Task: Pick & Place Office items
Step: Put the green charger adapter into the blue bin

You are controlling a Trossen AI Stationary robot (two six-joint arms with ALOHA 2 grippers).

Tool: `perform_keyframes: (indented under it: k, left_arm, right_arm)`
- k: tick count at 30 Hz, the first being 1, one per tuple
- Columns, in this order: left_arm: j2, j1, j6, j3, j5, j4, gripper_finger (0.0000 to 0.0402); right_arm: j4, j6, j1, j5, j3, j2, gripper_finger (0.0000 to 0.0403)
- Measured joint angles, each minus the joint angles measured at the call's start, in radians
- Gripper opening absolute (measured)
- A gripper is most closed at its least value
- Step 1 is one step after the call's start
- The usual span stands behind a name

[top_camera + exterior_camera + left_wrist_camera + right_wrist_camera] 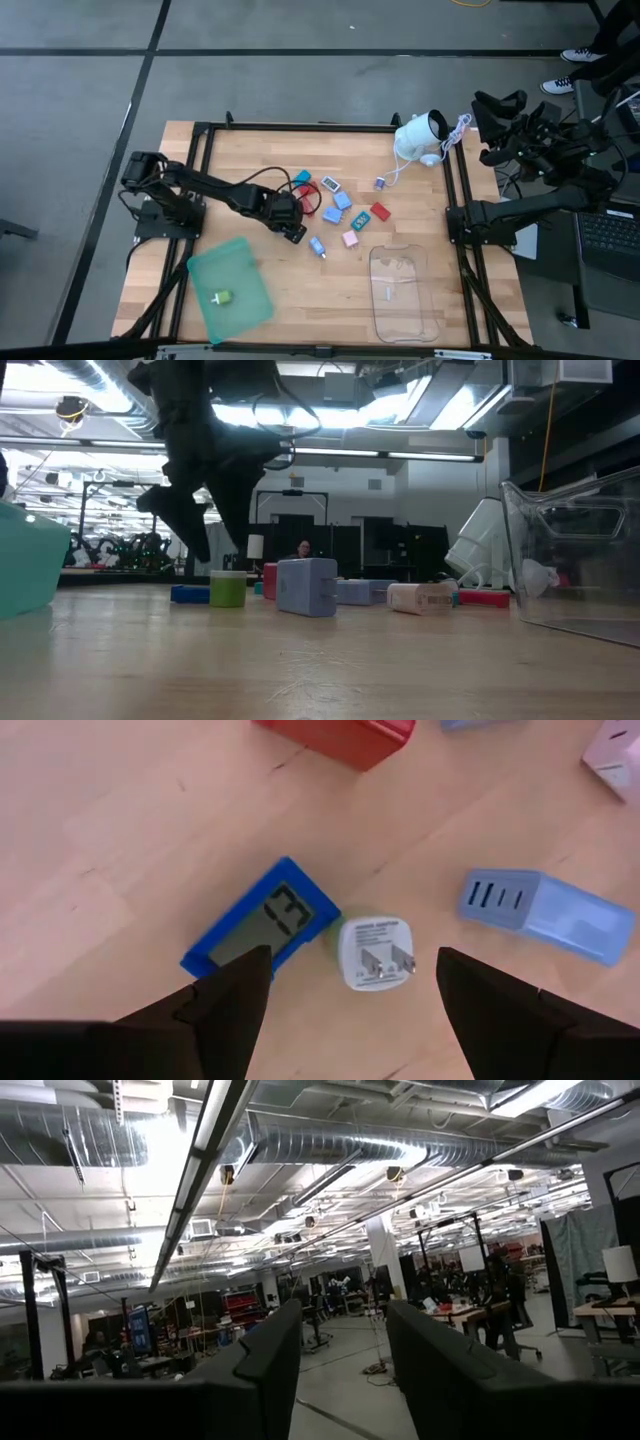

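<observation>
On the bench (240, 160), the left hand (350, 982) hangs partly open, straddling a white plug adapter (376, 952) among the scattered office items (340, 212). The right hand (342, 1342), open, idles off the bench. Risk: the blue clock (262, 920) touches the adapter, so a closing finger likely snags it.

Office items (335, 205): small blocks scattered near the middle of the surface (250, 160), mostly lying flat and apart. A blue clock (262, 918) lies face up, digits showing. Just beside it, a white plug adapter (376, 952) rests with its two prongs upward. A light blue charger (547, 914) lies on its side nearby. A red block (380, 211) and a pink block (350, 238) lie farther off.
</observation>
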Motion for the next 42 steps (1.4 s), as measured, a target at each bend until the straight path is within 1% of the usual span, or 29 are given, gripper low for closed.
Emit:
perform_keyframes:
  k: [7, 14, 18, 24, 28, 35, 37, 38, 42]
  left_arm:
    - [0.059, -0.007, 0.024, 0.07, 0.006, -0.004, 0.0278]
    - [0.187, -0.008, 0.086, 0.176, 0.053, -0.142, 0.0278]
    - [0.243, -0.008, 0.101, 0.218, 0.08, -0.164, 0.0278]
    - [0.257, -0.014, 0.067, 0.232, 0.073, -0.165, 0.0275]
    - [0.257, -0.014, 0.063, 0.231, 0.078, -0.167, 0.0247]
    - [0.257, -0.014, 0.076, 0.231, 0.074, -0.168, 0.0157]
    - [0.257, -0.014, 0.084, 0.231, 0.074, -0.168, 0.0134]
    - [0.257, -0.014, 0.084, 0.231, 0.077, -0.168, 0.0126]
    - [0.252, -0.013, 0.085, 0.231, 0.101, -0.143, 0.0125]
  right_arm:
    - [0.01, -0.003, 0.0, -0.001, 0.0, 0.0, 0.0155]
    - [0.01, -0.003, 0.0, -0.003, 0.0, 0.0, 0.0155]
    - [0.01, -0.003, 0.0, -0.003, 0.0, 0.0, 0.0155]
    - [0.01, 0.002, 0.0, -0.003, 0.0, 0.0, 0.0155]
    - [0.01, 0.003, 0.0, -0.003, 0.0, 0.0, 0.0155]
    - [0.01, 0.009, 0.0, -0.004, 0.0, 0.0, 0.0155]
    - [0.01, 0.018, 0.0, -0.018, 0.0, 0.0, 0.0155]
    - [0.01, 0.021, 0.0, -0.026, 0.0, 0.0, 0.0155]
    - [0.01, 0.023, 0.0, -0.029, 0.0, 0.0, 0.0155]
